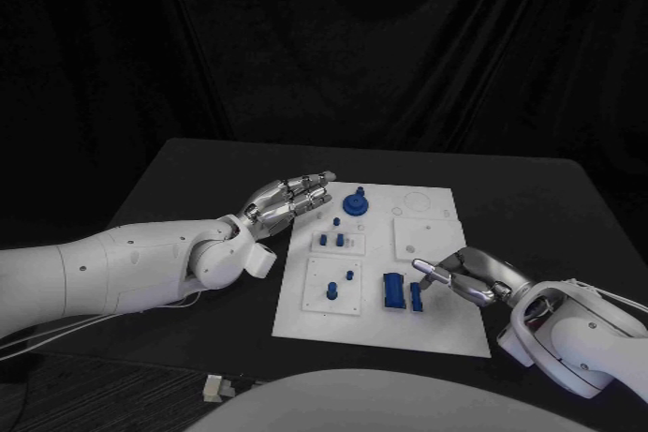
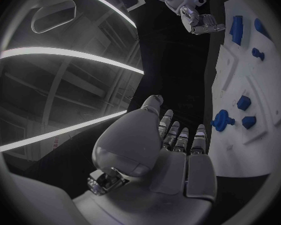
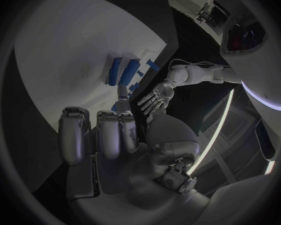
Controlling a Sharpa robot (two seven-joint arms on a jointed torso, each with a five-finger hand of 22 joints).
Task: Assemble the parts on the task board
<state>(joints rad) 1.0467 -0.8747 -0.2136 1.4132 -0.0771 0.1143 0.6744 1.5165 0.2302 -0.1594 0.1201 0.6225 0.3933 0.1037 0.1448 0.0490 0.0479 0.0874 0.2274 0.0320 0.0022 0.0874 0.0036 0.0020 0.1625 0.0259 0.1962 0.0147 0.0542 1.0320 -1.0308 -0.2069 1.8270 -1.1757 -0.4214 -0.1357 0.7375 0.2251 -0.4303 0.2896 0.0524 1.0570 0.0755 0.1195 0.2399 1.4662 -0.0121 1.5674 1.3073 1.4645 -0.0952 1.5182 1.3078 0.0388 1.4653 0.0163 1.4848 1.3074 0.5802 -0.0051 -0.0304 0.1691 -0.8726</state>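
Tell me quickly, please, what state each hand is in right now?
Left hand: open, holding nothing.
Right hand: fingers curled, holding nothing.

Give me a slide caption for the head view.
Both robot hands, left and right, hover empty over the white task board with its blue parts.

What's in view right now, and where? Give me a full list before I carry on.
Task board: one, white, middle of the table.
Round knob part: one, blue, standing at the board's far edge, near the left hand's fingertips.
Long block parts: two, blue, side by side in the board's near half.
Small peg parts: several, blue, on the board's left-side plates.
Table: one, black, under the board.
Left hand: silver, open, above the board's far left corner.
Right hand: silver, fingers curled, holding nothing visible, at the board's right edge.
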